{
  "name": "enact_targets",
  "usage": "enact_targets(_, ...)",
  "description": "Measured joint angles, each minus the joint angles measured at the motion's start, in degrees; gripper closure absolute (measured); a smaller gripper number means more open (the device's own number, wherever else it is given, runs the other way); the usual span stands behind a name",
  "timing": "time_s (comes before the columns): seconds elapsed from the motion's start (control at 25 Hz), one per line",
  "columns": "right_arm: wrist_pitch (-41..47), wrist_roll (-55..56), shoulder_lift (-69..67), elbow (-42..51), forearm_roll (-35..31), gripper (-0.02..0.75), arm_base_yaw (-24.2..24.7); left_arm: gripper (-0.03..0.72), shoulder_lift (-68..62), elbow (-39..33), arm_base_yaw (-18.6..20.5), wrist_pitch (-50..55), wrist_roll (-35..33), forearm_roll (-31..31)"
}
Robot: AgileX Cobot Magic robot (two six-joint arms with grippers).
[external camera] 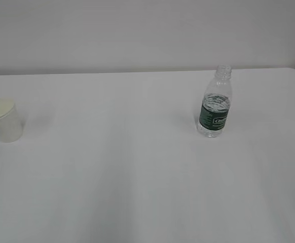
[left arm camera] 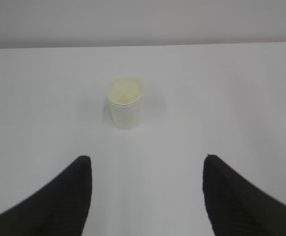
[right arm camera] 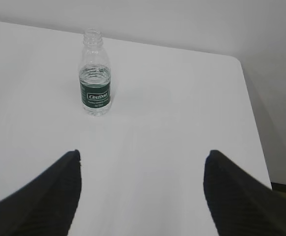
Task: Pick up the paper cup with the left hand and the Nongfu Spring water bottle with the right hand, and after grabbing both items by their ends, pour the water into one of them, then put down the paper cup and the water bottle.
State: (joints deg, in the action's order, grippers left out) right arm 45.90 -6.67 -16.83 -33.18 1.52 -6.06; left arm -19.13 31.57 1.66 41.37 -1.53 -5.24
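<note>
Paper cup (external camera: 2, 120) stands upright at the left edge of the white table (external camera: 112, 177), well apart from the water bottle (external camera: 215, 103), which is upright at right, uncapped, with water (right arm camera: 95, 76) up to about the label's top. Left hand (left arm camera: 148, 169) is spread wide and empty (cup ahead, untouched). Right hand (right arm camera: 142, 164) likewise gapes, clear of the bottle.

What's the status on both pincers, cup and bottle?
Left pincer open, short of paper cup. Right pincer open, short of uncapped water bottle. Both upright on table, untouched. Approach paths clear.
</note>
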Motion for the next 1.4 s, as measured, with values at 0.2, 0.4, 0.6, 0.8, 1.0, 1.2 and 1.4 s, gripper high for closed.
enact_targets(0.2,-2.93,-0.09,-2.66,0.0,-0.11,0.148,0.0,0.183,-2.44,0.0,0.0,-3.47,0.0,0.0)
enact_targets(0.4,-6.26,-1.79,-5.96,0.0,-0.98,0.148,0.0,0.183,-4.58,0.0,0.0,-6.28,0.0,0.0)
enact_targets(0.6,-10.16,-3.78,-9.65,0.0,-2.96,0.148,0.0,0.183,-6.83,0.0,0.0,-8.81,0.0,0.0)
enact_targets(0.8,-14.08,-5.16,-13.4,0.0,-4.0,0.148,0.0,0.183,-9.26,0.0,0.0,-11.22,0.0,0.0)
enact_targets(1.0,-18.09,-6.12,-16.9,0.0,-4.56,0.148,0.0,0.183,-10.62,0.0,0.0,-14.59,0.0,0.0)
enact_targets(1.2,-22.2,-6.2,-20.04,0.12,-4.8,0.148,0.0,0.183,-10.75,0.0,0.0,-17.96,0.0,0.0)
enact_targets(1.4,-25.13,-6.34,-23.62,0.23,-4.88,0.148,0.0,0.183,-13.62,0.0,0.0,-19.02,0.0,0.0)
